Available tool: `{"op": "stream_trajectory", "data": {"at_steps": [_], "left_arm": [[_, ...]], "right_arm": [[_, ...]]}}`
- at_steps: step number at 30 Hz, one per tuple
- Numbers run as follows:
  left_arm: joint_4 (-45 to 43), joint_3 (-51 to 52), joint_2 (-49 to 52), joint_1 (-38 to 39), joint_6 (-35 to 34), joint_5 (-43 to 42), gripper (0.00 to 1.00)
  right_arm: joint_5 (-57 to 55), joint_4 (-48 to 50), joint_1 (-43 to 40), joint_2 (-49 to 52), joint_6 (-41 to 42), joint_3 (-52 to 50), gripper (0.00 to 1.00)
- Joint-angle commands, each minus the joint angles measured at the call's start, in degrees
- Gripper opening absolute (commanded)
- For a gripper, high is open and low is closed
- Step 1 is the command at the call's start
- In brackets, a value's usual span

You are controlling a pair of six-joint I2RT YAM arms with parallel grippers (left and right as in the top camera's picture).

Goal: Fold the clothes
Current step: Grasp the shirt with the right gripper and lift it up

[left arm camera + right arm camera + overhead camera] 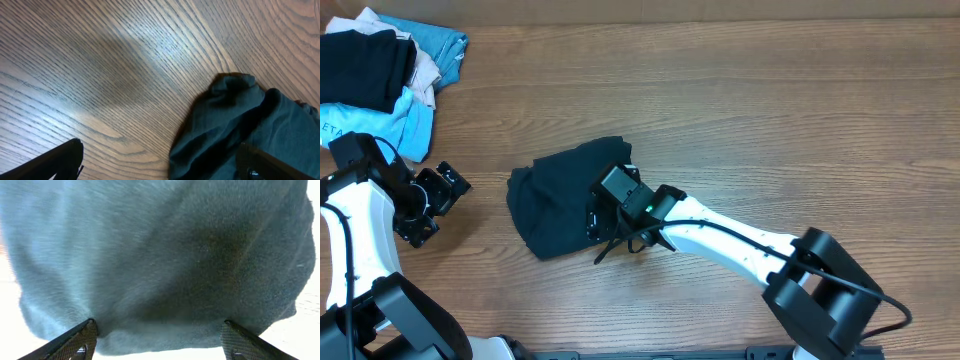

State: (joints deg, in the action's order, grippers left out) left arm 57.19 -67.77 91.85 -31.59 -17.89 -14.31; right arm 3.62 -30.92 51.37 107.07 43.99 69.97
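Right hand (603,208), overhead: down on the clothes (555,200), a crumpled heap on the counter (770,120).
Left hand (430,200), overhead: off to the side, apart from the heap.
Left wrist: jaws fully spread, empty.
Right wrist: hand spread wide, cloth bulging between; we see no pinch.
Risk: we expect a bunched, many-layer grab, dragging the heap.

Clothes (555,205) mid-table (770,100); my right gripper (600,210) on right edge; my left gripper (438,205) well left; garment pile (380,70) behind it.
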Motion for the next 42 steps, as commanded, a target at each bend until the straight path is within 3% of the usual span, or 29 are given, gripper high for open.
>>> {"op": "stream_trajectory", "data": {"at_steps": [1,3,5,7,9,10,12,17,21,25,26,28,32,34,37,42], "left_arm": [[-0.04,-0.63,-0.35,0.11,-0.57,0.33,1.0],[-0.02,-0.63,-0.35,0.11,-0.57,0.33,1.0],[0.04,-0.63,-0.35,0.11,-0.55,0.33,1.0],[0.28,-0.63,-0.35,0.11,-0.52,0.35,1.0],[0.92,-0.63,-0.35,0.11,-0.55,0.35,1.0],[1.46,-0.63,-0.35,0.11,-0.52,0.33,1.0],[3.04,-0.63,-0.35,0.11,-0.35,-0.74,1.0],[3.41,1.49,-0.35,3.28,2.82,-12.72,1.0],[-3.8,5.7,-0.35,14.12,6.97,-17.29,1.0],[-12.83,6.27,-0.24,26.77,3.61,-16.02,1.0],[-15.74,6.27,-0.2,29.51,0.2,-13.68,1.0],[-18.71,6.27,0.26,35.21,-2.71,-7.63,1.0],[-17.86,6.27,1.97,36.79,-4.96,2.19,1.0],[-17.42,6.27,3.28,35.95,-8.55,6.49,1.0],[-17.16,6.27,3.69,32.26,-13.42,8.74,1.0],[-16.35,6.27,3.72,28.98,-13.38,10.36,1.0]], "right_arm": [[-0.09,0.7,0.15,1.4,1.29,1.14,0.83],[0.79,1.31,0.07,3.45,2.78,1.14,0.82],[1.31,1.92,-0.5,4.31,2.78,1.14,0.66],[0.92,1.68,-1.97,4.28,2.78,1.36,0.48],[0.92,0.74,-5.31,4.28,2.64,1.38,0.17],[1.01,0.59,-7.76,4.28,1.14,1.42,0.06],[2.32,0.31,-14.23,4.28,-6.16,2.97,0.04],[8.85,0.74,-24.7,4.28,-29.81,10.69,0.04],[19.78,-1.84,-26.75,4.09,-27.85,13.66,0.04],[7.76,-7.65,-26.75,1.97,-19.34,13.75,0.04],[5.81,-9.22,-26.75,1.33,-17.73,13.75,0.04],[4.68,-14.03,-26.75,-0.13,-16.83,13.79,0.77],[2.86,-15.93,-26.75,-4.09,-13.51,14.27,0.81],[3.1,-15.37,-26.38,-6.78,-14.01,15.39,0.88],[9.64,-10.67,-26.25,-6.47,-17.62,15.52,0.92],[2.62,-7.85,-20.48,0.52,-16.76,15.52,0.91]]}}
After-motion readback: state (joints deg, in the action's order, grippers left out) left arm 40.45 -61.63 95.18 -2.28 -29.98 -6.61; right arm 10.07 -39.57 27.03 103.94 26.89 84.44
